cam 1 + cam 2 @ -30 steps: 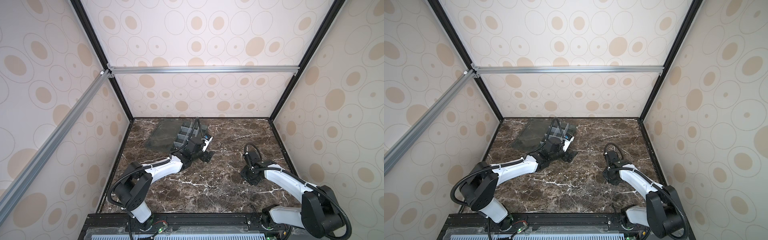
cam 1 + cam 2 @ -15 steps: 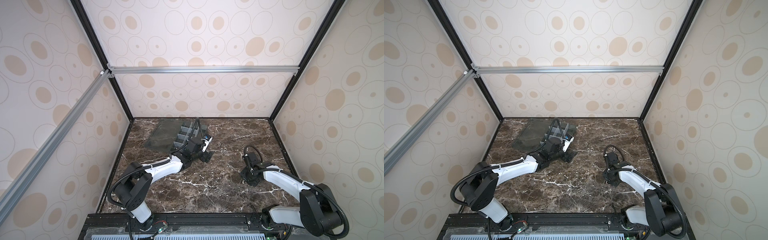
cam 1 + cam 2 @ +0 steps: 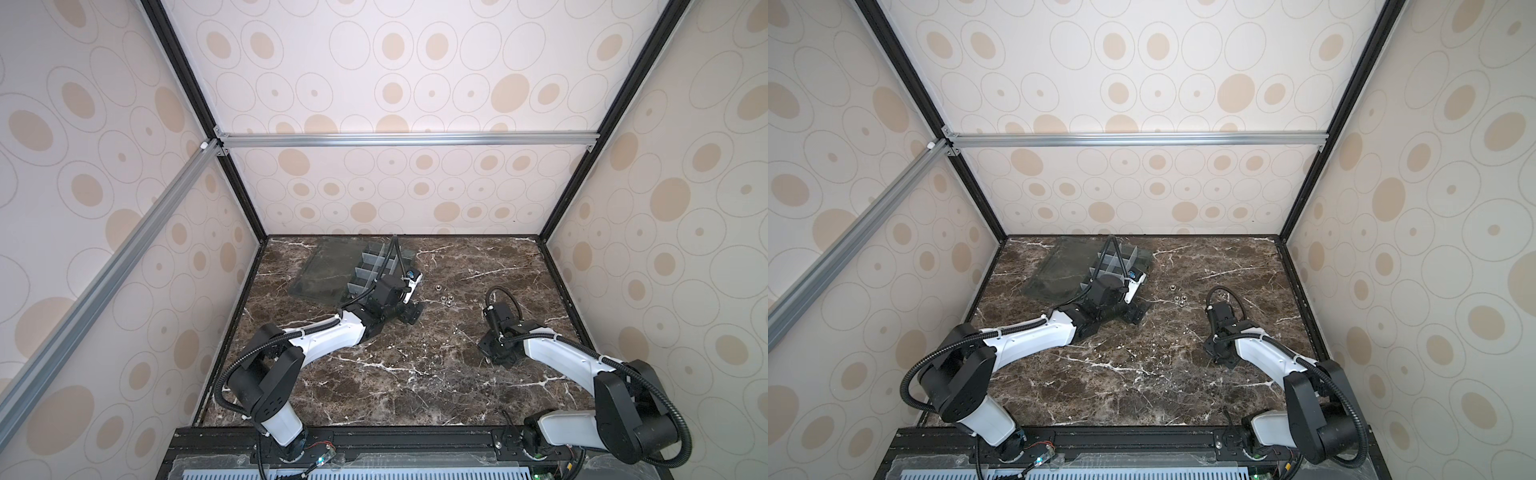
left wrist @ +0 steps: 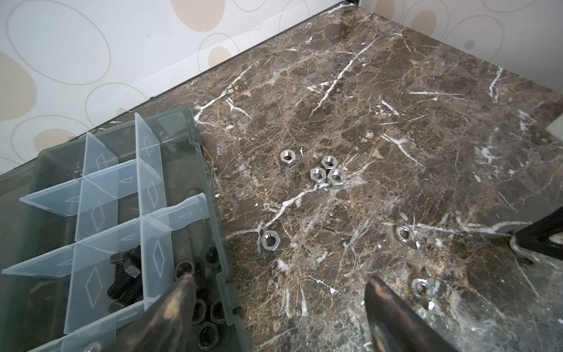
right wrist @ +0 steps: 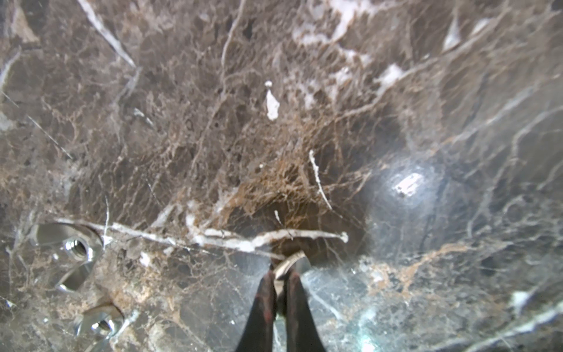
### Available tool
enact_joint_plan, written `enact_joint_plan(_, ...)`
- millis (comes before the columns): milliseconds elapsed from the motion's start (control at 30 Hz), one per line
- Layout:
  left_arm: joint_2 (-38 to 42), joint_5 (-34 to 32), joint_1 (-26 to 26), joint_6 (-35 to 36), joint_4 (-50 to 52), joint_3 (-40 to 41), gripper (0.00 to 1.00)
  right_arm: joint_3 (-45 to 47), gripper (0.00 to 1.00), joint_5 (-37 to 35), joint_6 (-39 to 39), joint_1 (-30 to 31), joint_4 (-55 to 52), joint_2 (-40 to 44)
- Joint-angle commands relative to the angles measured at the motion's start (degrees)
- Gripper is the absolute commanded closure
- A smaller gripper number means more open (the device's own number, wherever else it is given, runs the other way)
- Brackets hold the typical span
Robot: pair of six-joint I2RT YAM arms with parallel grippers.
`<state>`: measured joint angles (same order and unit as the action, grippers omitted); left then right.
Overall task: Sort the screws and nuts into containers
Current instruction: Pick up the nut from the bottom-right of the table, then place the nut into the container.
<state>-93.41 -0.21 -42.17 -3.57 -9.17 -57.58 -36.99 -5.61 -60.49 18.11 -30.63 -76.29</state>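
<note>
Pinching nut (image 5: 291,262) between right gripper (image 5: 278,276) tips | left gripper (image 4: 278,282) wide, straddling containers (image 4: 209,183) wall

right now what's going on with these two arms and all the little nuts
The right gripper is shut on a silver nut, low at the marble table. The left gripper hangs open by the organizer box, whose cells already hold black screws and black nuts. More silver nuts lie loose on the table.

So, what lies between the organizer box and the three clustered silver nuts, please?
A lone silver nut, otherwise bare tabletop, in the left wrist view.
</note>
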Motion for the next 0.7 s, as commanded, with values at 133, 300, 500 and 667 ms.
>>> enact_joint_plan(133,4.16,-7.0,0.06,-1.88,-3.0,0.57,0.12,-2.3,1.0,-0.99,5.34,0.33,-2.23,-0.33)
enact_joint_plan(300,6.04,-9.46,2.14,-5.59,-5.53,2.35,0.11,-4.05,1.0,0.09,6.82,0.34,-3.0,-0.3)
enact_joint_plan(500,9.34,-9.06,6.62,-8.82,-8.79,5.7,0.1,-9.46,1.0,3.37,13.25,1.27,-2.25,-0.81)
enact_joint_plan(667,13.12,-7.89,13.58,-13.33,-8.88,9.51,0.09,-23.12,1.0,8.93,22.44,8.74,-1.5,-8.53)
